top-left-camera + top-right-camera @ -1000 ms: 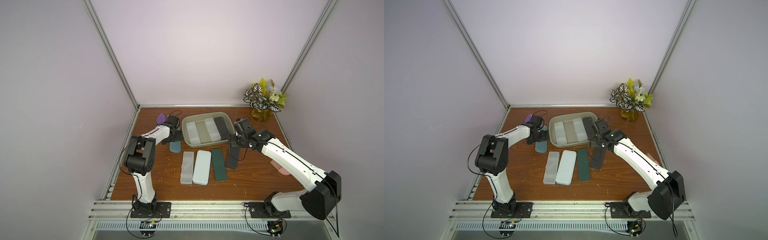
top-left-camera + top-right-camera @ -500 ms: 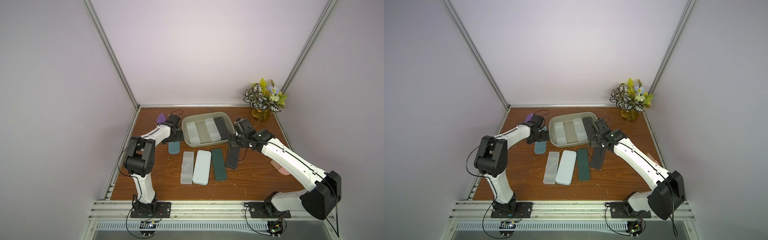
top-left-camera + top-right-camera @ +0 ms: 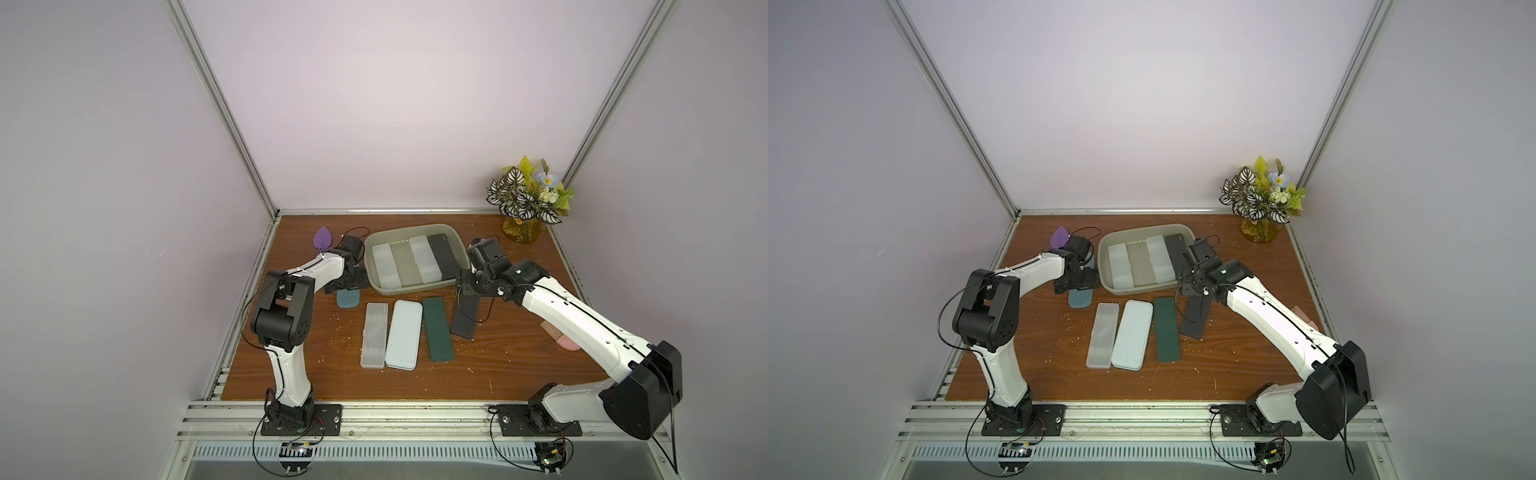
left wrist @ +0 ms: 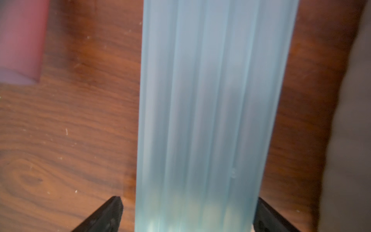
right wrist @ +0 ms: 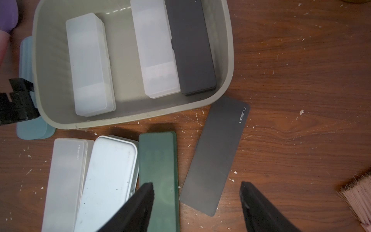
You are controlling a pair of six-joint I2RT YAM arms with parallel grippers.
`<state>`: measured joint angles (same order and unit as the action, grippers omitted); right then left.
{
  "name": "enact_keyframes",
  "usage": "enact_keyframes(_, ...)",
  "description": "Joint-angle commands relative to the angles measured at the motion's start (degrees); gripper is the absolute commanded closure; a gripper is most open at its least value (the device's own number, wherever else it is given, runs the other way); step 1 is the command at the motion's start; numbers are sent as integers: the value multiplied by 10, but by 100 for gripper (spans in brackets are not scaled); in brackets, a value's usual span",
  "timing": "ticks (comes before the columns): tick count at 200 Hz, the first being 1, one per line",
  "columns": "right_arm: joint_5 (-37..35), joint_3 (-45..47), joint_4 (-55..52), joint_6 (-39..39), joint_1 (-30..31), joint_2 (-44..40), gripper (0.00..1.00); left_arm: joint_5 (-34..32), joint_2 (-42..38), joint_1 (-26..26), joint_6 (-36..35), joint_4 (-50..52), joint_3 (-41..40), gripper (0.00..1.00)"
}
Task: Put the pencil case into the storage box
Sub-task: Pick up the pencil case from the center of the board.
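The storage box (image 3: 415, 289) (image 3: 1144, 289) (image 5: 128, 118) stands at the back middle, holding two frosted white cases and one dark grey case. A light blue pencil case (image 3: 348, 298) (image 3: 1080, 299) (image 4: 204, 120) lies flat on the table just left of the box. My left gripper (image 3: 347, 282) (image 4: 187, 213) stands open astride it, one fingertip (image 4: 112, 211) clear of its side. My right gripper (image 3: 467, 286) (image 5: 196, 190) hangs open and empty above a dark grey pencil case (image 3: 465, 320) (image 5: 216, 152) by the box's right front corner.
In front of the box lie a frosted clear case (image 3: 374, 334), a pale tin case (image 3: 403, 334) and a dark green case (image 3: 436, 328), side by side. A flower vase (image 3: 525, 208) stands back right, a pink brush (image 3: 559, 338) right, a purple piece (image 3: 323, 237) back left.
Both arms have hardly moved. The right gripper's jaws stand slightly wider than before. The cases lie where they were.
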<state>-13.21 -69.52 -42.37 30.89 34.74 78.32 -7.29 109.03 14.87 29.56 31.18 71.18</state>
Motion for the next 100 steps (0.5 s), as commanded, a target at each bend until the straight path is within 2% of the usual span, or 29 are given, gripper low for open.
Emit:
enact_keyframes(1, -2, 3, 8, 2, -2, -16, 25, -14, 5, 2, 1, 12, -8, 0)
enact_keyframes(58, -3, 5, 6, 3, -2, -23, 25, -8, 1, 6, -1, 10, -12, 19)
enact_keyframes(100, -3, 2, 1, 4, -2, -32, 26, -9, -33, 6, -3, 12, -37, 26)
